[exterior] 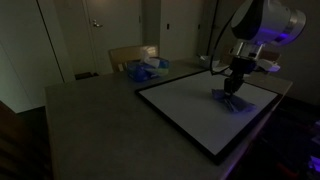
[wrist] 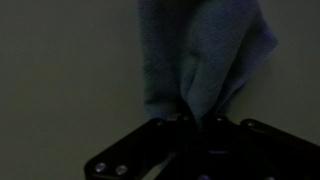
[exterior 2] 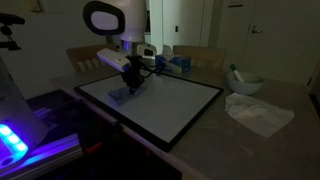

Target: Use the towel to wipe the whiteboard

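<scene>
The jaws are pressed in on a bunched fold of the blue towel. In the wrist view the cloth comes out of the narrow gap between them and spreads over a pale surface beyond. The gripper stands low over the whiteboard, which lies flat on the table. The towel hangs under it near the corner of the board closest to the arm. In both exterior views the cloth seems to rest on the board, though the light is too poor to be sure it is pressed down.

Judging by this, the first part of the task is done: the towel is picked up and has been brought to the board. The wiping itself is at most just begun. The towel sits at one end, and the wide stretch of board running away from the arm is nowhere near it, so that span is probably left to cover. No marks can be made out on the white surface, so how much is already clean cannot be read.

A crumpled white cloth lies on the table well apart from the board, beside a bowl, and the gripper touches neither.
</scene>
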